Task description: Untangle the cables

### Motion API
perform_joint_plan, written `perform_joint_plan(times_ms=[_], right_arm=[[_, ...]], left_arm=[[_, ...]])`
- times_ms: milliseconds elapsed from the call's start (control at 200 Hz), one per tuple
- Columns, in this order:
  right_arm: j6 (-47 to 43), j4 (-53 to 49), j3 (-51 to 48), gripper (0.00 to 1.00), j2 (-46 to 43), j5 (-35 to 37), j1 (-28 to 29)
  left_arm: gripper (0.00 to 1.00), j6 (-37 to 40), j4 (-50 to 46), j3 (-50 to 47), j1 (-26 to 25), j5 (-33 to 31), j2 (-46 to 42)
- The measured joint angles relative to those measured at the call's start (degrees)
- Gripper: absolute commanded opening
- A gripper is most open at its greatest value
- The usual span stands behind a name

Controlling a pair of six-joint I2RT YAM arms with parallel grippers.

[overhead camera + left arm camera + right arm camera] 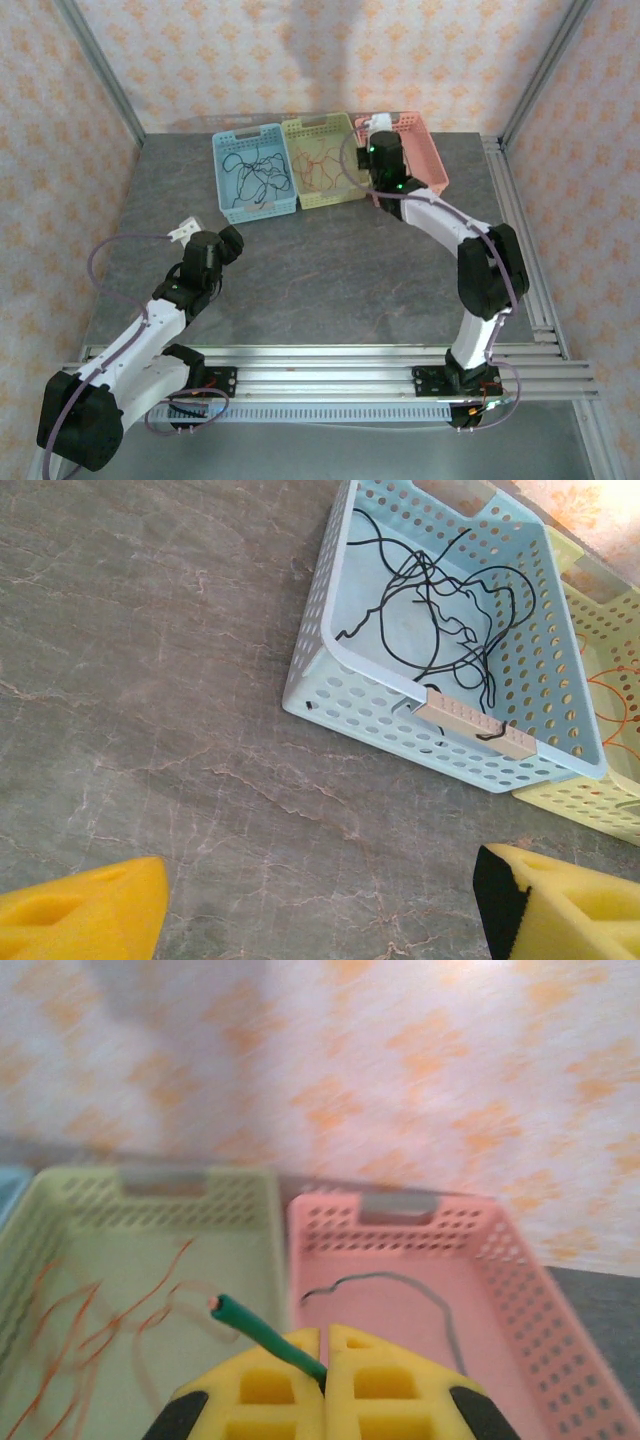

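Cables [256, 176] appear sorted by colour: thin black wires [432, 590] sprawl in the perforated light-blue plastic basket [400, 712], red-orange wires [62, 1332] in the yellow-green basket [160, 1200] beside it, and a thin dark strand [400, 1280] in the pink basket [520, 1285]. Above those two baskets' shared edge, the right gripper [324, 1345] is clamped on a green wire [262, 1335], likely to drop it. Over the grey table [150, 680], the left gripper [320, 905] hangs empty, jaws apart.

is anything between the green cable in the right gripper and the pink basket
Nothing visible does. The right gripper is shut on the green cable just short of the pink basket, whose open top lies directly ahead. Inside it is only one thin loose strand. The yellow-green basket sits beside it, not across the path.
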Motion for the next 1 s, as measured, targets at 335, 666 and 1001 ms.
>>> perform_joint_plan(times_ms=[335,666,1001], right_arm=[[4.4,-2.3,21.6,0.0,17.7,4.2,-6.9],[8.0,-7.2,30.7,0.61,28.0,4.7,-9.2],[14.6,4.0,-11.9,0.59,-3.1,3.4,-9.1]], left_arm=[[0.81,0.0,0.0,0.0,0.0,0.0,0.5],[0.81,0.0,0.0,0.0,0.0,0.0,0.7],[0.84,0.0,0.1,0.0,0.0,-0.1,0.7]])
